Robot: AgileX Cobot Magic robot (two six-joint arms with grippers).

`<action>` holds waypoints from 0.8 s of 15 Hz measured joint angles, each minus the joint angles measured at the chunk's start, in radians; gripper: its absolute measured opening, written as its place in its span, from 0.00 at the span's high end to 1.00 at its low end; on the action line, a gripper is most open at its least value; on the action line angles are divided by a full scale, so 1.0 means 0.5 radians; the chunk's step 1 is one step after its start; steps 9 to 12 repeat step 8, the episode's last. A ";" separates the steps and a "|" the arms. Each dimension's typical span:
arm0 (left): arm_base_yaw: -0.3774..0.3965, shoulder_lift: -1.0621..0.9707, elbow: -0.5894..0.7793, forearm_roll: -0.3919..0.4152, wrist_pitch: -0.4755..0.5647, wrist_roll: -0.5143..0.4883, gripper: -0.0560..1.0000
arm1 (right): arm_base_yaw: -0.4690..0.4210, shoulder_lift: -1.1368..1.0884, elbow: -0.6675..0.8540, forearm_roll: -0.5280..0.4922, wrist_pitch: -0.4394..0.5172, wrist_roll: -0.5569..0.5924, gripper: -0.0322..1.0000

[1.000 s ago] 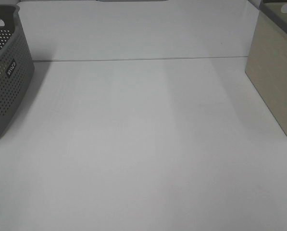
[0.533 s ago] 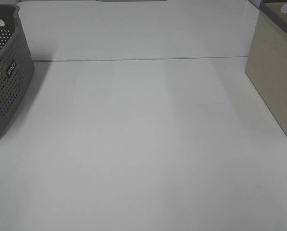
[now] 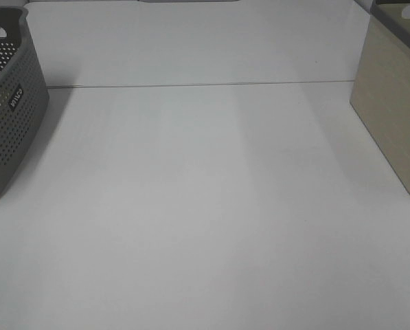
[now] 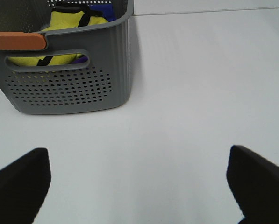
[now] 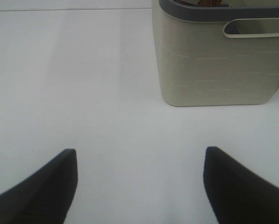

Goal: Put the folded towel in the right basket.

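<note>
Exterior high view shows nothing changed over the last second: grey basket point(image 3: 9, 103) at nine o'clock, beige basket point(image 3: 393, 117) at three. Left gripper point(image 4: 139, 184) and right gripper point(image 5: 139, 182) both hang spread apart, empty. No folded towel is visible, so the task looks either finished or unstarted.

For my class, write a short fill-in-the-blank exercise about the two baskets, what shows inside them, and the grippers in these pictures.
1. The basket pierced with small holes is ____ in colour.
2. The brightest cloth inside that perforated basket, the folded fabric, is ____.
3. The beige basket has a dark ____ rim along its top.
4. The left gripper and the right gripper both have their jaws ____, with nothing between them.

Missing words: grey; yellow; grey; open
</note>
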 joint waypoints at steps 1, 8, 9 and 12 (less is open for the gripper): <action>0.000 0.000 0.000 0.000 0.000 0.000 0.03 | 0.000 0.000 0.000 0.000 0.000 0.000 0.28; 0.000 0.000 0.000 0.000 0.000 0.000 0.03 | 0.000 0.000 0.000 0.000 0.000 0.000 0.28; 0.000 0.000 0.000 0.000 0.000 0.000 0.03 | 0.000 0.000 0.000 0.000 0.000 0.000 0.28; 0.000 0.000 0.000 0.000 0.000 0.000 0.03 | 0.000 0.000 0.000 0.000 0.000 0.000 0.28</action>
